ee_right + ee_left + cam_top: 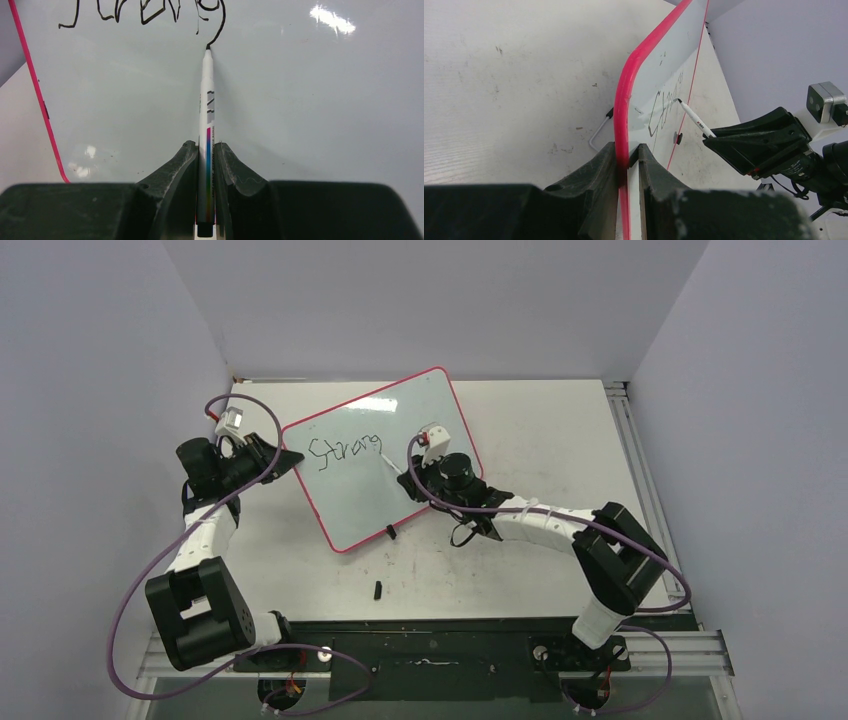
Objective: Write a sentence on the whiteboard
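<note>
The whiteboard (420, 410) lies tilted on the table, with a pink-red rim. The sentence (345, 450) reads only "Strong" in black script. My left gripper (290, 458) is shut on the board's left rim (623, 100), with one finger on each side of it (628, 152). My right gripper (405, 478) is shut on a white marker (206, 100) and holds it at a slant between the fingers (206, 150). The marker's tip touches the tail of the last letter (215, 30). The marker (694, 119) and the writing (661, 105) also show in the left wrist view.
A small black cap (379, 589) lies on the white tabletop in front of the board. A black foot (389, 532) sits at the board's near edge. A wire stand (596, 137) shows under the board. Grey walls close the left, back and right.
</note>
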`<state>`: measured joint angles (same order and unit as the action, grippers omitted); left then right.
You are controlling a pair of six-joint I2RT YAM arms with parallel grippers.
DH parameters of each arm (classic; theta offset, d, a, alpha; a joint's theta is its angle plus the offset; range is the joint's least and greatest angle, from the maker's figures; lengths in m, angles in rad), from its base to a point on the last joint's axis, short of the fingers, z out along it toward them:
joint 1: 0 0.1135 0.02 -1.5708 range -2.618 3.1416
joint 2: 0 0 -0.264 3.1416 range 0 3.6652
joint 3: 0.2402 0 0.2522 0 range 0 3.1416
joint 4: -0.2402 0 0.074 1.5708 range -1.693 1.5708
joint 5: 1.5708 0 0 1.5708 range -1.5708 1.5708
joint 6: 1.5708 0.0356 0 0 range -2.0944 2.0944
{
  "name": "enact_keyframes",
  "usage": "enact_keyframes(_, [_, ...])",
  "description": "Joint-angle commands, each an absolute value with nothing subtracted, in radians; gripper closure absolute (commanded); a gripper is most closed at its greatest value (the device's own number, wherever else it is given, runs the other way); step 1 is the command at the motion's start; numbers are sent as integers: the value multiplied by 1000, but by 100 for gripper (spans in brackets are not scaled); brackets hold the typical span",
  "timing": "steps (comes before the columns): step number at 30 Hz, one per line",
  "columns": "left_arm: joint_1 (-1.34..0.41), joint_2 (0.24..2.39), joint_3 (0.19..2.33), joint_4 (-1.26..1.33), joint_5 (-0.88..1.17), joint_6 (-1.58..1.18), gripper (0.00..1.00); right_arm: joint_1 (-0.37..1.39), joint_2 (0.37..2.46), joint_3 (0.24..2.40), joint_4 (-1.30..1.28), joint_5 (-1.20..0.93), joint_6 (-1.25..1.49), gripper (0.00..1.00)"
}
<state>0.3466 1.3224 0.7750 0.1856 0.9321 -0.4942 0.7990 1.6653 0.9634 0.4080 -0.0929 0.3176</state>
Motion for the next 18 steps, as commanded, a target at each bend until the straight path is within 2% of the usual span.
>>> enact_keyframes(1, [351, 1300, 793, 229, 917, -475, 89, 823, 1611, 950, 413, -74, 313, 95])
enact_keyframes(13, [351, 1298, 791, 216, 909, -464, 89, 861, 1596, 1005, 461, -46, 312, 95])
enact_keyframes(18, [351, 1295, 793, 180, 904, -434, 83, 864, 1501, 1001, 455, -23, 293, 95])
